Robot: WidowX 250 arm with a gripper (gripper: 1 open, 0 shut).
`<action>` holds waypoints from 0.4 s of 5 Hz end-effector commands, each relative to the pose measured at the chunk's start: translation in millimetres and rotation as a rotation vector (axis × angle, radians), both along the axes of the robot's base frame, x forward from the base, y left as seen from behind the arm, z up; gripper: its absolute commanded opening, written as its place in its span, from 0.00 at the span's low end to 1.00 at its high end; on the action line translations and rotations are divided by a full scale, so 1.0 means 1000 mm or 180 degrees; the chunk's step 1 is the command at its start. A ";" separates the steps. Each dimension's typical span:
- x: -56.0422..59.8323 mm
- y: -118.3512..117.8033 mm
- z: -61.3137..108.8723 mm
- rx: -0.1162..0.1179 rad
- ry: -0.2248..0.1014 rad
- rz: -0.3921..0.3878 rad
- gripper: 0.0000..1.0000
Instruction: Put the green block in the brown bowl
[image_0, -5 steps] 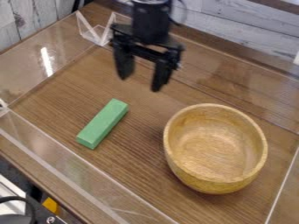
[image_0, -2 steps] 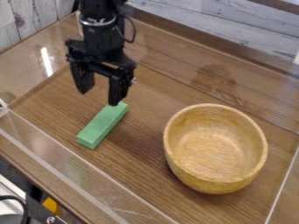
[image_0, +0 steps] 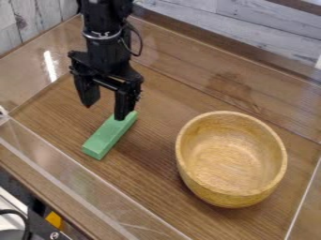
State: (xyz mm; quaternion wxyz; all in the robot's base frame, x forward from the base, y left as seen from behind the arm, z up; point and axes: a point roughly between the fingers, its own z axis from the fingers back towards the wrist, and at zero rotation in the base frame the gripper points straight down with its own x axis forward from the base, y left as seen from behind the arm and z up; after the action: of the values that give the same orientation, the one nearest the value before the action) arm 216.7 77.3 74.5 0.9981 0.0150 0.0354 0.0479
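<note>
- Green block [image_0: 109,135]: flat, elongated bar of plain bright green, lying on the worktop [image_0: 189,84] left of centre, its long axis running diagonally from lower left to upper right. Its upper right end sits directly beneath the gripper; the lower left end is fully exposed.
- Brown bowl [image_0: 231,157]: round, light tan wood with thick walls and visible grain, upright on the worktop at the lower right. Nothing lies inside it. It stands apart from the block, with bare wood surface between the two.
- Gripper [image_0: 107,101]: black, pointing straight down from a black arm that enters at the top left. Its fingers [image_0: 89,94] are spread wide and hold nothing. They hang low over the block's upper right end; whether the tips touch the block or the surface cannot be told from this view.
- Worktop: dark brown wood-grain surface, glossy, with reflections at the left.
- Clear panels [image_0: 38,159]: transparent walls bordering the worktop along the near and left edges.
- Backdrop [image_0: 251,28]: pale whitewashed planks behind the far edge.
</note>
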 end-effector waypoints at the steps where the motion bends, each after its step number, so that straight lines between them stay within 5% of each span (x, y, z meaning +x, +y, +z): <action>1: 0.002 0.005 -0.002 0.0043 -0.0055 0.0030 1.00; 2: 0.002 0.007 -0.010 0.0048 -0.0056 0.0037 1.00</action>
State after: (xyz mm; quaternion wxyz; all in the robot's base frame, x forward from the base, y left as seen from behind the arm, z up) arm 216.1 79.5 58.2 0.9978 0.0153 0.0403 0.0508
